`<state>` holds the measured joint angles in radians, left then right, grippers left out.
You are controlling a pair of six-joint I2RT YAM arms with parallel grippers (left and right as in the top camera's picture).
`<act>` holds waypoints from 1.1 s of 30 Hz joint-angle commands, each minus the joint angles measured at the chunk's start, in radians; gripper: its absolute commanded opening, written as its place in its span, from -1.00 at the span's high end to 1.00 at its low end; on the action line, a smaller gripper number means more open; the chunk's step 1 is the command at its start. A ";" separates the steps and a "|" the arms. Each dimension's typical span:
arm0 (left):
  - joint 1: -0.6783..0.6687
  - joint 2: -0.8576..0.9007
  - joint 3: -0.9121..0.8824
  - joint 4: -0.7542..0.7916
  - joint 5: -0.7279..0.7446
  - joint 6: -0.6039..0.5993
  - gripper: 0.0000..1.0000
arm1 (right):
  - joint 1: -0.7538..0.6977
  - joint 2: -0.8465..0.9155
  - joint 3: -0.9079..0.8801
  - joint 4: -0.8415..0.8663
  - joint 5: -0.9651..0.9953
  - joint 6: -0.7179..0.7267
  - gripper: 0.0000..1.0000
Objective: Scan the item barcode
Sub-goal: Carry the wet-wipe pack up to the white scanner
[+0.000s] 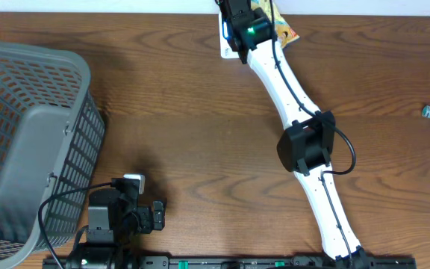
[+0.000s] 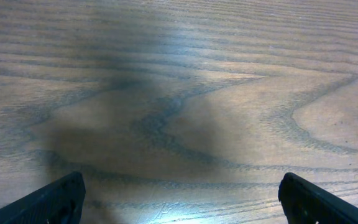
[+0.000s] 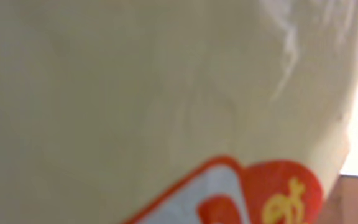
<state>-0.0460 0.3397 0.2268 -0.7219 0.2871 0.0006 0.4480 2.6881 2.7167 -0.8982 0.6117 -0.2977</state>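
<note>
Cream film with a red, white and orange label: a snack packet [image 1: 286, 31] at the far edge of the bench [image 1: 185, 97], right of centre, under the outstretched right arm.

Right claw [image 1: 237, 15] is together. The packet fills its wrist view, blurred and very close, so it reads as pinched in the claw; the contact itself is hidden.

Left claw [image 2: 182, 196] is spread wide over bare wood at the near left, beside the grey basket [image 1: 73, 67], holding nothing.

Handling, as a guess:
- light and soft, with crinkly skin that is likely slick
- contents probably crush easily, so squeeze gently
- take it by a flat sealed edge, not the puffed middle
- a one-edge hold lets it droop and twist
- barcode not visible in any view
</note>
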 commanded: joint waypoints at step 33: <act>0.002 -0.003 0.005 0.000 0.008 0.006 -0.99 | -0.561 -0.072 0.014 -0.758 -0.170 0.600 0.98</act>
<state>-0.0460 0.3397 0.2268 -0.7216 0.2871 0.0006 -0.0170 2.5958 2.7304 -1.6451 0.5999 0.2012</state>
